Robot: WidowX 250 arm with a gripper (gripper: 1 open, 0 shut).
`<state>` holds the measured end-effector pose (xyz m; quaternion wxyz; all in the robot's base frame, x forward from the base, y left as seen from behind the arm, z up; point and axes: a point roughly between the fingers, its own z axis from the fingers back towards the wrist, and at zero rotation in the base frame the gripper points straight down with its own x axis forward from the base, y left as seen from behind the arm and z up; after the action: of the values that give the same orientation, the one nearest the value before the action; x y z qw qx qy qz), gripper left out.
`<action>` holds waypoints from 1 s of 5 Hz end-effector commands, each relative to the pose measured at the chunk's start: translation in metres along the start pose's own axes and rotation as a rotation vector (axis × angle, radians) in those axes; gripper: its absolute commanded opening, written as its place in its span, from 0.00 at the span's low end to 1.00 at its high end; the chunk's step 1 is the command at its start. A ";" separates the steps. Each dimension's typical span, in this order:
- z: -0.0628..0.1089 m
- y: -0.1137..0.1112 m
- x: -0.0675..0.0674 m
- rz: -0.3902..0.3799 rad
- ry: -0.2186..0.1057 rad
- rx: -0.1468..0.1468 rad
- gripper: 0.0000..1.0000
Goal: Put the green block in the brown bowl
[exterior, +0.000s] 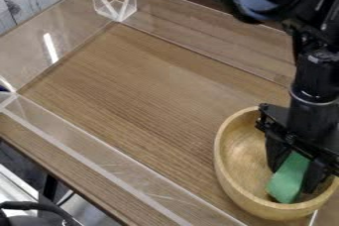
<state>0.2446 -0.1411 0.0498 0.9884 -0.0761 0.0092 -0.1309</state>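
Camera view shows us the green block (287,177) inside the brown bowl (233,158), seemingly gripped by the black claw (299,167), so we judge only releasing and withdrawing remain.

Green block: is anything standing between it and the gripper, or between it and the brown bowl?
Nothing visible stands in the way. The green block is already between the fingers of the gripper, and both are down inside the rim of the brown bowl.
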 end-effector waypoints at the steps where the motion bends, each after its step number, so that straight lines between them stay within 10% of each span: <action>1: 0.002 0.005 0.003 0.010 -0.018 -0.001 0.00; 5: -0.007 0.019 -0.003 0.037 0.012 0.011 0.00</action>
<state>0.2445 -0.1284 0.0429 0.9903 -0.0737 0.0158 -0.1165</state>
